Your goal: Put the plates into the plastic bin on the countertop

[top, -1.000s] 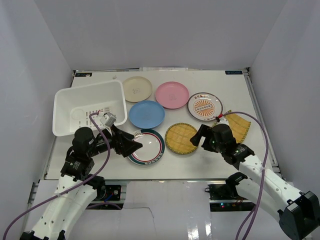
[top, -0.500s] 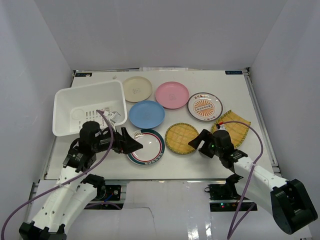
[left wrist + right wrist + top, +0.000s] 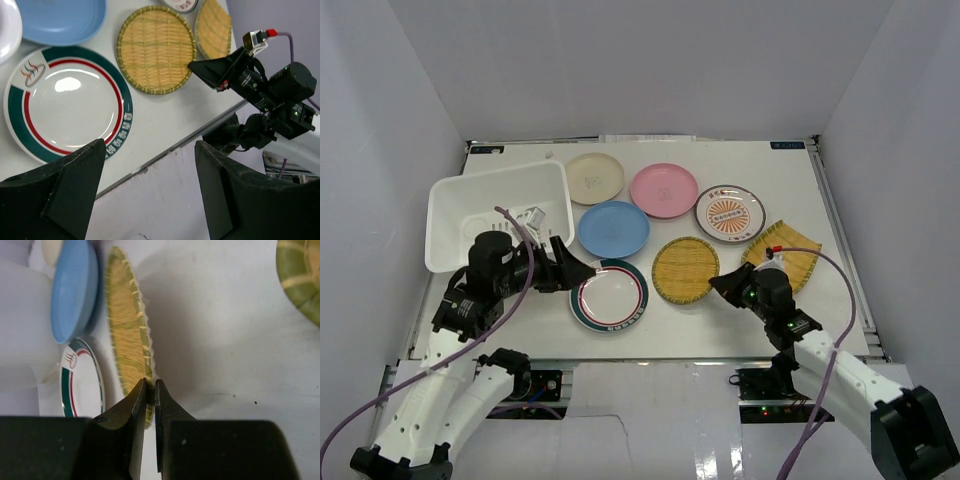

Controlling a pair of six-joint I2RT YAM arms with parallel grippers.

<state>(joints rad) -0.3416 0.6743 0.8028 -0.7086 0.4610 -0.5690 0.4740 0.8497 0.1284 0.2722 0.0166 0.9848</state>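
Observation:
Seven plates lie on the countertop [image 3: 825,190]: cream [image 3: 594,177], pink [image 3: 664,190], blue [image 3: 613,228], orange-patterned [image 3: 730,212], green-red rimmed [image 3: 610,294] and two yellow woven ones [image 3: 684,270] [image 3: 790,255]. The white plastic bin [image 3: 460,212] stands at the left with no plate showing in it. My right gripper [image 3: 150,385] is shut on the near-right rim of the round woven plate [image 3: 125,335]. Just left of the green-red rimmed plate [image 3: 65,100], my left gripper [image 3: 150,190] hangs open with nothing between its fingers.
Grey walls enclose the table on three sides. Metal rails [image 3: 840,240] run along the countertop's edges. The left arm's cable [image 3: 525,270] loops in front of the bin. The blue plate [image 3: 72,290] sits to the left of and a little behind the held woven one.
My right gripper has gone from wide open to shut on the round woven plate's rim. My left gripper has drawn back left off the green-red rimmed plate and narrowed slightly.

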